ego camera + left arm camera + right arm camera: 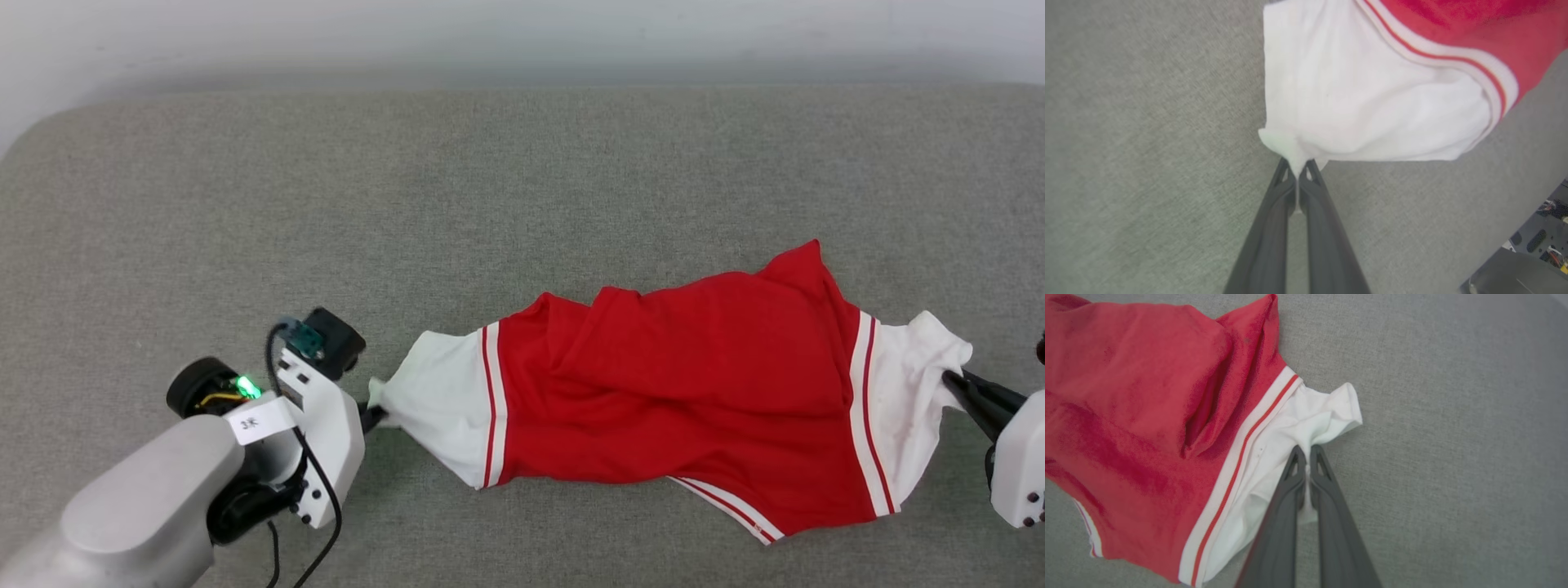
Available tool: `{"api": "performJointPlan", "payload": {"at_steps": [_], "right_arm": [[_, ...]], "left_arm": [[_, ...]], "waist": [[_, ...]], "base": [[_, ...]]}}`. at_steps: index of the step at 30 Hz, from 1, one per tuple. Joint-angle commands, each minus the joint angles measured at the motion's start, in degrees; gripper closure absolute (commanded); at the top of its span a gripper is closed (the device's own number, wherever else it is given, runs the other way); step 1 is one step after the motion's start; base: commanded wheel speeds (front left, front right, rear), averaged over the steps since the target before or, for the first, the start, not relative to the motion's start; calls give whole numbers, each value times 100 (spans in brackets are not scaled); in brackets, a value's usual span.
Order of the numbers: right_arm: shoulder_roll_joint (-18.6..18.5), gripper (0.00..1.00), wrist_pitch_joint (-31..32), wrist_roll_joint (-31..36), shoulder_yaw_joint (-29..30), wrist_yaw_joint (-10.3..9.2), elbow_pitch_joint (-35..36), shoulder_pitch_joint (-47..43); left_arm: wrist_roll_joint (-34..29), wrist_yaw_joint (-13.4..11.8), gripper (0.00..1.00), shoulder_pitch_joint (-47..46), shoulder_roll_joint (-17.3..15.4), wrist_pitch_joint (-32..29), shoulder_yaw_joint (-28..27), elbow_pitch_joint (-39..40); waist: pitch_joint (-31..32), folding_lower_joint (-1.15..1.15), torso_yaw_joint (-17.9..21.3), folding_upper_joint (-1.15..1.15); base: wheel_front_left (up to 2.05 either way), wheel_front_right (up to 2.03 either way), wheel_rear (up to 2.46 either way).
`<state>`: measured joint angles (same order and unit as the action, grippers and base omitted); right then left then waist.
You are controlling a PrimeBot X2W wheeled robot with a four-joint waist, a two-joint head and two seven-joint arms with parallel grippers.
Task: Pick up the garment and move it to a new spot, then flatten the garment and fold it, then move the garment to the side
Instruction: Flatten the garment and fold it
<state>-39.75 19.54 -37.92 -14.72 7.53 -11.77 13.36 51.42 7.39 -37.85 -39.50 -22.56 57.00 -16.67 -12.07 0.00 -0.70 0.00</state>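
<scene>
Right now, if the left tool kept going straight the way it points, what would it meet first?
The garment. The left tool is shut on its white end, so going straight on would push into that white cloth at once, then the grey surface just beneath it.

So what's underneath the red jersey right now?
The jersey lies crumpled on the grey fabric surface, which shows all around it. Anything directly beneath the cloth is covered, so I can't tell. The left gripper and right gripper each pinch a white end.
</scene>
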Motion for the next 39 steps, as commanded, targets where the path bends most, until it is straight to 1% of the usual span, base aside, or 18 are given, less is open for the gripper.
{"api": "performJointPlan", "payload": {"at_steps": [1,5,6,8,15,20,23,27,31,37,39], "right_arm": [[-5,100,-65,13,76,-9,88,-116],[-26,100,-177,61,369,-9,429,-335],[-26,100,-177,61,369,-9,429,-335],[-18,100,-194,110,530,-9,621,-439],[82,100,-145,233,1198,-9,1357,-580],[176,100,-87,186,1559,-9,1868,-397],[187,100,-67,96,1725,-9,2128,-147],[146,100,-57,-19,1826,-9,2339,404],[25,100,6,-111,1761,-9,2323,1157],[-103,100,104,-121,1489,-9,1876,2748],[-72,100,58,-37,1351,-9,1635,3360]], "left_arm": [[6,-43,100,97,-84,198,-99,90],[38,-199,100,240,-246,689,-348,509],[38,-199,100,240,-246,689,-348,509],[86,-267,100,299,-319,866,-467,748],[265,-594,100,356,-575,1263,-914,1792],[304,-865,100,102,-752,1569,-1398,2536],[328,-974,100,-158,-781,1716,-1700,2878],[415,-980,100,-663,-660,1815,-2049,3093],[393,-884,100,-1288,-468,1792,-2215,2974],[325,-739,100,-2502,-34,1726,-2416,2384],[222,-695,100,-2967,124,1731,-2453,2104]], "waist": [[62,0,-20,0],[181,0,-49,0],[181,0,-49,0],[236,0,-59,0],[389,0,-50,0],[387,0,-22,0],[320,0,-4,0],[122,0,27,0],[-166,0,38,0],[-749,0,46,0],[-952,0,48,0]], "base": [[0,0,0],[0,0,0],[0,0,0],[0,0,0],[0,0,0],[0,0,0],[0,0,0],[0,0,0],[0,0,0],[0,0,0],[0,0,0]]}}
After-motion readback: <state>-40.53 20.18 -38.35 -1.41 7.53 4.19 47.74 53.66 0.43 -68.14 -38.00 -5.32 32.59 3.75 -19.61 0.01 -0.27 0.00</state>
